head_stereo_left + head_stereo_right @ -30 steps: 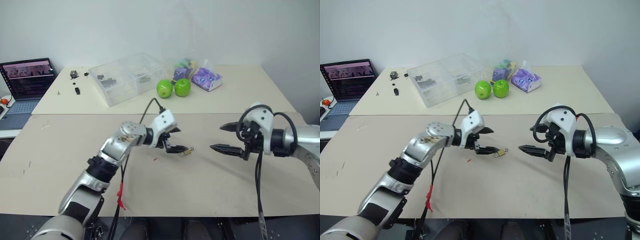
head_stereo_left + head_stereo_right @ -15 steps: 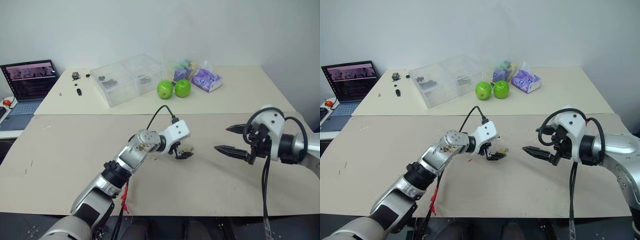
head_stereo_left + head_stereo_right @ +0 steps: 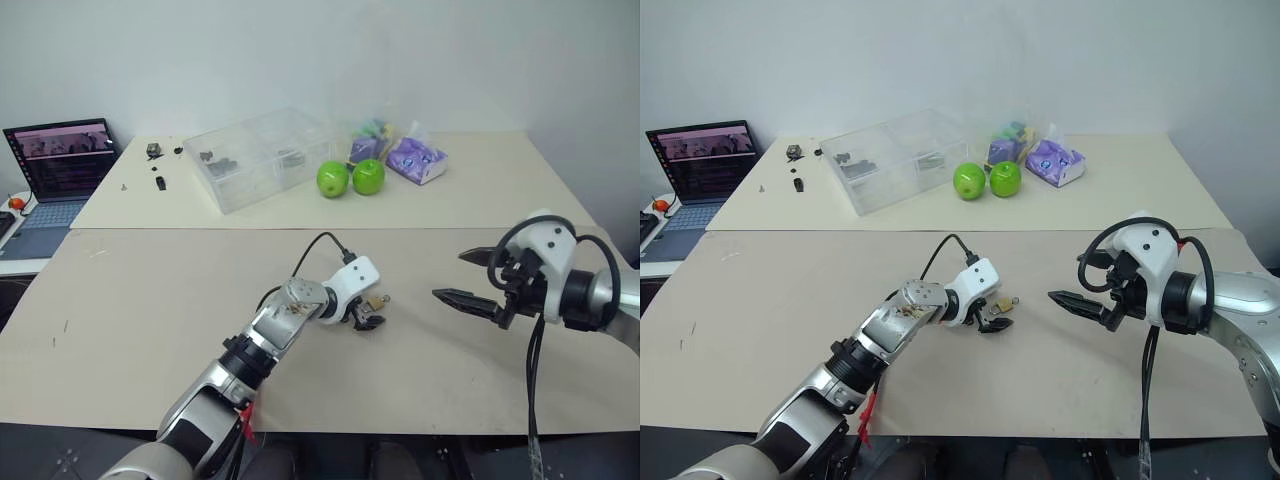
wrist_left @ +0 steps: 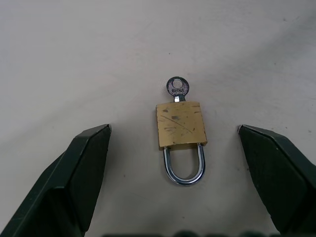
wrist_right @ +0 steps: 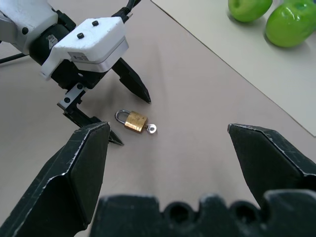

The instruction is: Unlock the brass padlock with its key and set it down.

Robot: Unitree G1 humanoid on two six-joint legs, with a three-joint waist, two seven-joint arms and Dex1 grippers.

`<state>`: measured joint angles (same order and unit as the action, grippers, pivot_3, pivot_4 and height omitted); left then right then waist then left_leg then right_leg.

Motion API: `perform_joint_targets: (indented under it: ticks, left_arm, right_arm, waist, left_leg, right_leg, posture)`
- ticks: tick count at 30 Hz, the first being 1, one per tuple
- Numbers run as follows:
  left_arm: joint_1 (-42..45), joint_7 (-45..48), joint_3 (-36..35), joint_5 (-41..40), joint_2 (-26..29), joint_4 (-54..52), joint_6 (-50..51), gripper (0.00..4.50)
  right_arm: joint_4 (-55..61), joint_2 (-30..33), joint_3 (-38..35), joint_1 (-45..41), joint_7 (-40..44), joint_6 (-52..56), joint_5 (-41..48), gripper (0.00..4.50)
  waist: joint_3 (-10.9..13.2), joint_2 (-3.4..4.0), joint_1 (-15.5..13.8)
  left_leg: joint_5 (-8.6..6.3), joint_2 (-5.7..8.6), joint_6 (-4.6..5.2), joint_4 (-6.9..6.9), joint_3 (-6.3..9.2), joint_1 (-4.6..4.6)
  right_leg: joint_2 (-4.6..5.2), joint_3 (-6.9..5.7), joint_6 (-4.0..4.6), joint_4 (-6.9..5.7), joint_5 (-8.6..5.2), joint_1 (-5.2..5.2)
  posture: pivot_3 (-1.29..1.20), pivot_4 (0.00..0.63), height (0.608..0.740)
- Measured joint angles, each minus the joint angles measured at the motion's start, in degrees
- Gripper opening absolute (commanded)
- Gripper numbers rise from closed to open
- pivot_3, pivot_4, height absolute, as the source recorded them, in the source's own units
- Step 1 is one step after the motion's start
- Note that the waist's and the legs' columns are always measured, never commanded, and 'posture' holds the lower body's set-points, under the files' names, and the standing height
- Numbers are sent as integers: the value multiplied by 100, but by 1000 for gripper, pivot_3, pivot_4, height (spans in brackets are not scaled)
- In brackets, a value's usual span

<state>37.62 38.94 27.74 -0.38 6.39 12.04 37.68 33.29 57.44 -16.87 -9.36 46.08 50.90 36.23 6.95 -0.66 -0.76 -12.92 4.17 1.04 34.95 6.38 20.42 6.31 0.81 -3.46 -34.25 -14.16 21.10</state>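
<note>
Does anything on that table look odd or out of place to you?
Nothing looks spilled or broken. One curiosity: the brass padlock lies flat on the table with the key sticking out of its base, though its shackle looks closed. The left gripper straddles it, open, not touching. The right gripper hangs open nearby.

Small brass padlock (image 4: 180,124) with thin silver key (image 4: 177,89) inserted lay on beige table (image 3: 120,300), between open left gripper's (image 5: 129,111) fingers.

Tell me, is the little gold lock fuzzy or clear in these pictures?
Left wrist view: the brass padlock is sharp, scratches showing, its key clear too. Right wrist view: clear but small. Left eye view: a tiny, detail-less speck by the left gripper.
</note>
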Motion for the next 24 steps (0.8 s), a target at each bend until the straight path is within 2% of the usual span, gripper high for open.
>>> perform_joint_targets:
  ticks: [24]
  left_arm:
    - [-26,-294,-195,40,-436,336,-199,4392]
  right_arm:
    - [109,37,-215,188,-123,166,109,4500]
  waist:
    - [-2,2,-131]
  left_leg:
    - [0,2,0,12,-8,1]
  right_leg:
    - [3,2,-8,14,13,-8]
  posture:
    - [0,150,740]
